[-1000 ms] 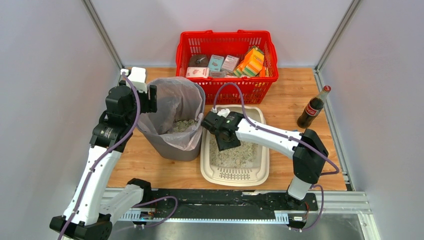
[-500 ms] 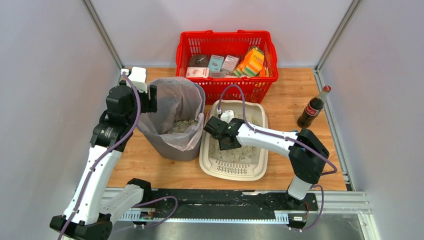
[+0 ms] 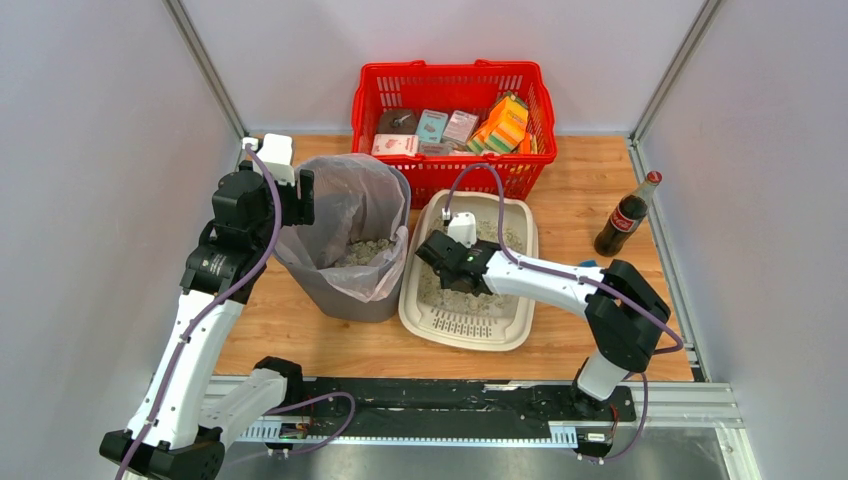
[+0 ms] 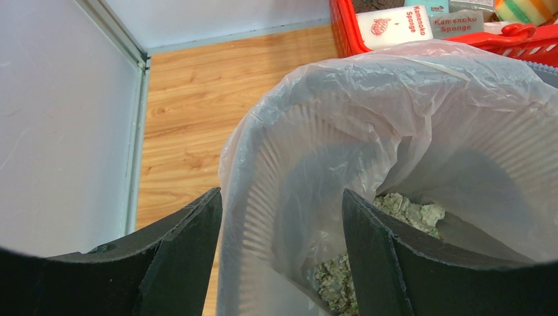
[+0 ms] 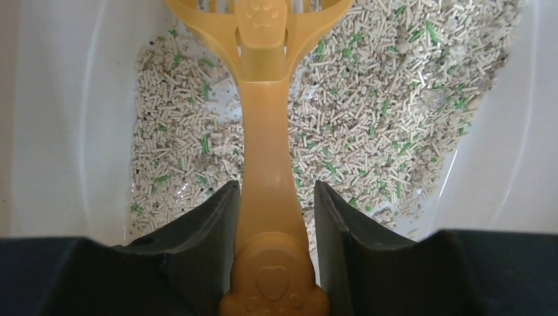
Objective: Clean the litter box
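Observation:
The litter box point(image 3: 530, 272) is a cream tray right of the grey bin, with a slotted grate point(image 3: 462, 325) at its near end and pale pellets point(image 5: 368, 125) with green flecks inside. My right gripper point(image 3: 449, 264) hangs low over the tray's left half. In the right wrist view it point(image 5: 275, 187) is shut on the handle of a yellow scoop point(image 5: 266, 151), whose head points away over the pellets. My left gripper point(image 3: 305, 195) stands open at the bin's far left rim. In the left wrist view its fingers point(image 4: 281, 197) straddle the bag-lined rim, one outside and one inside.
The grey bin point(image 3: 345, 292) with a clear bag point(image 4: 408, 99) holds clumped litter point(image 4: 401, 210). A red basket point(image 3: 450, 85) of boxes and sponges stands behind. A cola bottle point(image 3: 627, 215) stands at the right. Grey walls close in both sides.
The litter box has slid toward the back and turned a little. The right gripper with the scoop has shifted slightly toward the back with it. The left arm has not moved.

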Available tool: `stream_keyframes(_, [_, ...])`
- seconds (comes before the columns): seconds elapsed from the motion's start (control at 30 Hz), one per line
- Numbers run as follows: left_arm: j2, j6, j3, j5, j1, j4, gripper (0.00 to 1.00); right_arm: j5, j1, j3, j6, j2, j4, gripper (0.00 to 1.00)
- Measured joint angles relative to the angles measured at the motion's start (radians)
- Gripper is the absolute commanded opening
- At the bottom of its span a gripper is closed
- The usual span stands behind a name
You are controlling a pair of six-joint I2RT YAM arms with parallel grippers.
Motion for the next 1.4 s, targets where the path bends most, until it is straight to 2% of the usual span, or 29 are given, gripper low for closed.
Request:
stream_keyframes(0.97, [0.0, 0.0, 0.0, 0.0, 0.0, 0.0, 0.75, 0.145, 0.007, -0.15, -0.09, 0.028, 0.312, 0.0])
stream_keyframes(1.17, [0.0, 0.0, 0.0, 0.001, 0.0, 0.0, 0.75, 0.148, 0.007, -0.246, -0.09, 0.029, 0.467, 0.0])
stream_keyframes(1.4, [0.0, 0.0, 0.0, 0.003, 0.0, 0.0, 0.75, 0.143, 0.006, -0.391, -0.118, 0.013, 0.729, 0.0])
